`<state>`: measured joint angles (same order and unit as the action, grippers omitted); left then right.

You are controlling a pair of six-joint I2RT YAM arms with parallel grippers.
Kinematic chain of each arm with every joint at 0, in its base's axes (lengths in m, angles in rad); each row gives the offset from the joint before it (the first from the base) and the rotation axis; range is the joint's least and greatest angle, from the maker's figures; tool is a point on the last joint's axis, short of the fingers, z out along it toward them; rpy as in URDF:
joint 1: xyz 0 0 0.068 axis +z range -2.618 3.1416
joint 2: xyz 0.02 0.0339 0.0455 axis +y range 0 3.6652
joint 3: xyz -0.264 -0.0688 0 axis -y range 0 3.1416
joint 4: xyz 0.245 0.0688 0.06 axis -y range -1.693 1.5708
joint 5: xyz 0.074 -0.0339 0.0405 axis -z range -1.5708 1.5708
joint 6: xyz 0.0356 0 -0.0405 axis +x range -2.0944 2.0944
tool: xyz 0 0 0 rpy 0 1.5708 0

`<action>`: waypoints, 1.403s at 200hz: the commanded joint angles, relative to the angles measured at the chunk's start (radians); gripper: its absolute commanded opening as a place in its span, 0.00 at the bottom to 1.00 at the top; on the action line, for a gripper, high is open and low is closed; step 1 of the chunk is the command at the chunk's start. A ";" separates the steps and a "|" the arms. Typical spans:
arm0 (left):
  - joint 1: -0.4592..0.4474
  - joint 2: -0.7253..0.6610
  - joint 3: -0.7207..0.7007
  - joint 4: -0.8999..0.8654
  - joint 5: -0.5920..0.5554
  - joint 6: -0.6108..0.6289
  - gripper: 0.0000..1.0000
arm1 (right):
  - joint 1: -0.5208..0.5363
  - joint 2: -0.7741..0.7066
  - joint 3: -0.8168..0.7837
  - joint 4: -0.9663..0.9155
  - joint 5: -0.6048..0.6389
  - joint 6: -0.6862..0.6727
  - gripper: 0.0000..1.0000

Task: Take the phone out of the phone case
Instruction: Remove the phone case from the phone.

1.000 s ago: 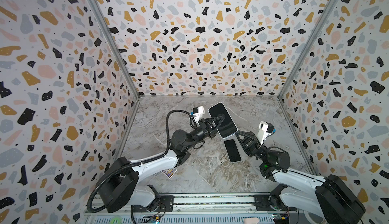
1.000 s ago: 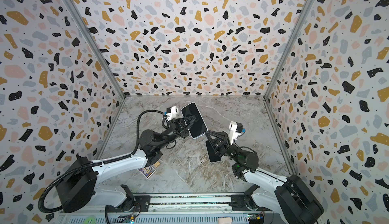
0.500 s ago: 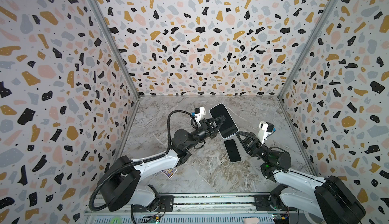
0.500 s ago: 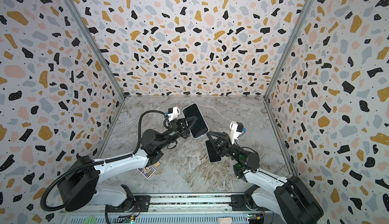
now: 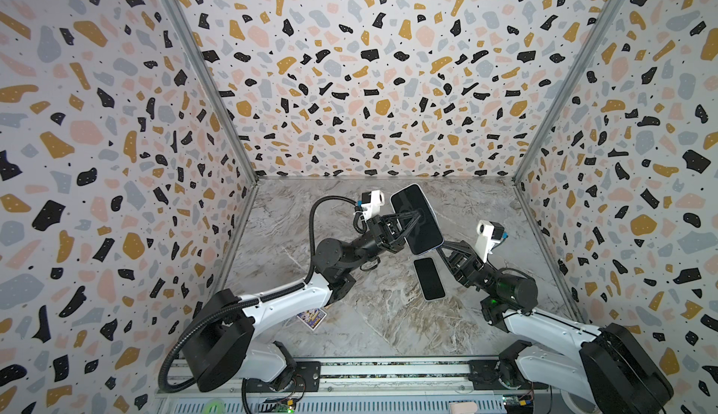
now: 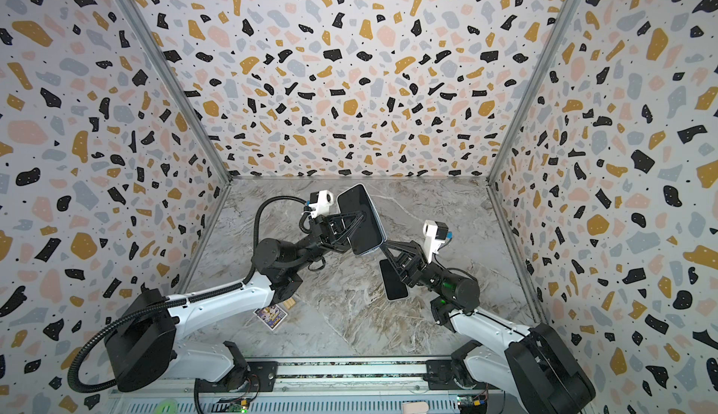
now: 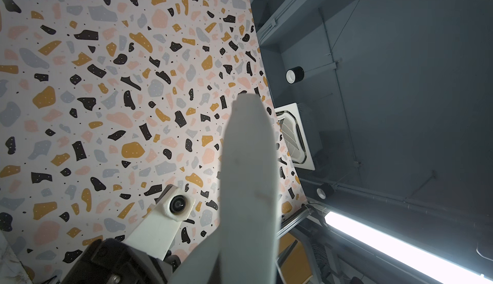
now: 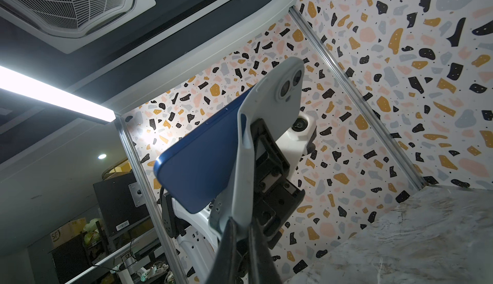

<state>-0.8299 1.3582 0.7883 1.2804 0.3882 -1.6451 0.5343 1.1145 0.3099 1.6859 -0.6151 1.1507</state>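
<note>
Phone (image 5: 423, 231) clamped in left jaws; right jaws pinching peeled case (image 8: 272, 104) corner

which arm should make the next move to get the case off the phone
Right, probably. The right claw is shut on the case at its loose end, already peeled off the blue phone, so it can pull it away. The left claw is clamped across the cased half, better as the anchor.

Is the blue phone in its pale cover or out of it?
Partly out: the right gripper pinches a corner of the cover, peeled away from the phone, whose camera end sits inside it.
</note>
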 commanded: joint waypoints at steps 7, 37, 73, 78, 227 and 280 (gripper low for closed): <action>-0.014 -0.136 0.074 -0.017 0.016 0.163 0.00 | -0.009 -0.051 -0.005 -0.190 -0.005 -0.036 0.09; 0.008 -0.200 0.115 -0.425 -0.035 0.414 0.00 | -0.011 -0.224 0.045 -0.736 0.121 -0.148 0.37; 0.040 -0.228 0.176 -0.648 -0.053 0.539 0.00 | -0.063 -0.415 0.010 -0.947 0.200 -0.124 0.61; 0.040 -0.227 0.185 -0.678 -0.054 0.555 0.00 | -0.066 -0.439 0.001 -0.946 0.202 -0.113 0.62; 0.048 -0.148 0.180 -0.644 0.072 0.492 0.00 | 0.027 -0.378 -0.018 -0.690 0.097 -0.057 0.63; 0.047 -0.150 0.160 -0.627 0.073 0.481 0.00 | 0.033 -0.371 -0.030 -0.644 0.099 -0.048 0.60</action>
<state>-0.7864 1.2232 0.9569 0.5362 0.4377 -1.1492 0.5610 0.7490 0.2859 0.9775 -0.5117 1.1000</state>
